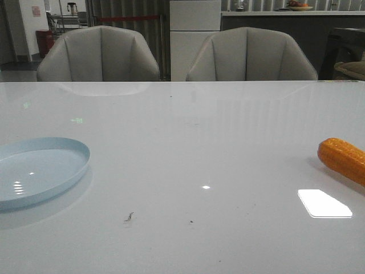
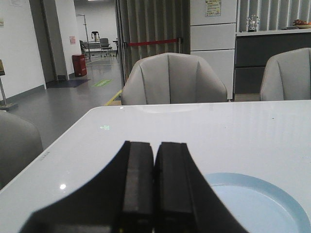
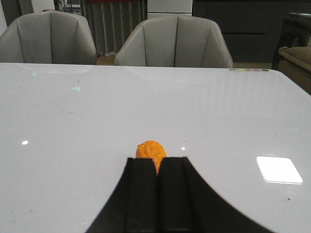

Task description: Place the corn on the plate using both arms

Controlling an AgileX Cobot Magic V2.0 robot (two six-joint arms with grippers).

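The orange corn (image 1: 342, 160) lies on the white table at the far right, partly cut off by the front view's edge. At the left edge sits the pale blue plate (image 1: 40, 168), with nothing on it. Neither gripper shows in the front view. My left gripper (image 2: 154, 143) is shut with nothing in it, and the plate (image 2: 257, 204) lies just beside and below its fingers. My right gripper (image 3: 158, 160) is also shut, its fingers pressed together. Just past its fingertips the corn's (image 3: 151, 149) rounded end shows on the table; the rest is hidden behind the fingers.
Two grey chairs (image 1: 98, 54) (image 1: 251, 54) stand behind the table's far edge. A bright light patch (image 1: 324, 204) reflects off the glossy tabletop near the corn. Small dark specks (image 1: 129, 216) lie near the front.
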